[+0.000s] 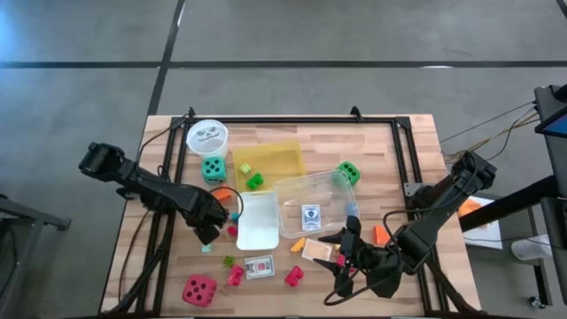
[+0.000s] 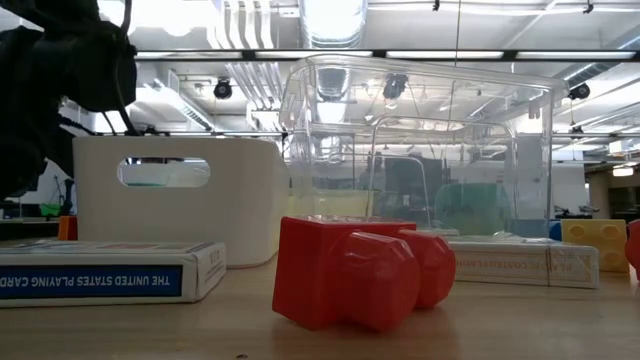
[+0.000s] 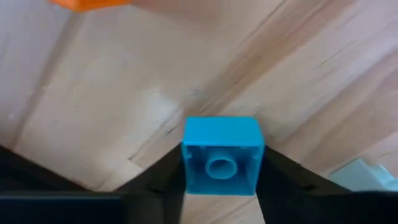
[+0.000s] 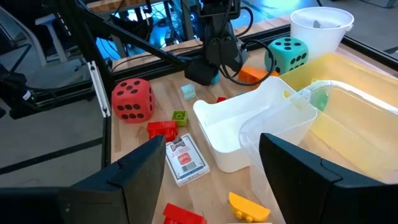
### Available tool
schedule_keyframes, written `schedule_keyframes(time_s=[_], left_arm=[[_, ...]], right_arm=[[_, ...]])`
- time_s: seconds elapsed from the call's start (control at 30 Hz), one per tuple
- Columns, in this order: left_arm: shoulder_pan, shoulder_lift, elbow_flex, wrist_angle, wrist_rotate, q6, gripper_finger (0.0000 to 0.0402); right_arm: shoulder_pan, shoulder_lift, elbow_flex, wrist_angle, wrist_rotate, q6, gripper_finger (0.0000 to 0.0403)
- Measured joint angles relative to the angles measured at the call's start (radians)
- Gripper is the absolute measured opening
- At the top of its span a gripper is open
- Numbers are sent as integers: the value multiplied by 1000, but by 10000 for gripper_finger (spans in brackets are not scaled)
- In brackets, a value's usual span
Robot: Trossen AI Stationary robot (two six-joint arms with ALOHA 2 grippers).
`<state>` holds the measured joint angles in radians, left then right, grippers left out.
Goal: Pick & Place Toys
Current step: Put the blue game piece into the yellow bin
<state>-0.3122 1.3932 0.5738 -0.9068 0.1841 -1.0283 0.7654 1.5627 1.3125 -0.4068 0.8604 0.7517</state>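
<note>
I have the left gripper [image 3: 219, 186] down on the wooden table [image 1: 407, 159], just left of the white rectangular bin [image 1: 258, 221], and its two dark fingers [image 3: 163, 177] sit against both sides of a small blue square plastic block [image 3: 221, 155]. The block rests flat on the wood with its hollow underside, a round tube in the middle, facing the wrist camera; it is squarish, so I can name no long axis. Whether the fingers are truly squeezing it I cannot tell. An orange piece [image 3: 87, 4] lies a little beyond it.

Room is tight on the bin side and open toward the table's left edge, where only a small teal block [image 1: 206, 248] and a red dotted die [image 1: 198, 290] lie nearer the front.

My right gripper [image 1: 341, 263] hovers near the front right, fingers apart and empty, beside the clear plastic box [image 1: 310, 199].
</note>
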Motion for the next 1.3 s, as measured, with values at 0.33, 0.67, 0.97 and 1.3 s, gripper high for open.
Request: schedule_keyframes(time_s=[0.33,0.67,0.97,1.3], left_arm=[[2,0,0,-2,7,-38,116],[2,0,0,-2,8,-46,116],[2,-11,86,-104,-28,-63,116],[6,-84,291,-303,-126,-42,116]], right_arm=[[0,0,0,0,0,0,256],[0,0,0,0,0,0,256],[0,0,0,-1,0,0,256],[0,0,0,0,0,0,256]])
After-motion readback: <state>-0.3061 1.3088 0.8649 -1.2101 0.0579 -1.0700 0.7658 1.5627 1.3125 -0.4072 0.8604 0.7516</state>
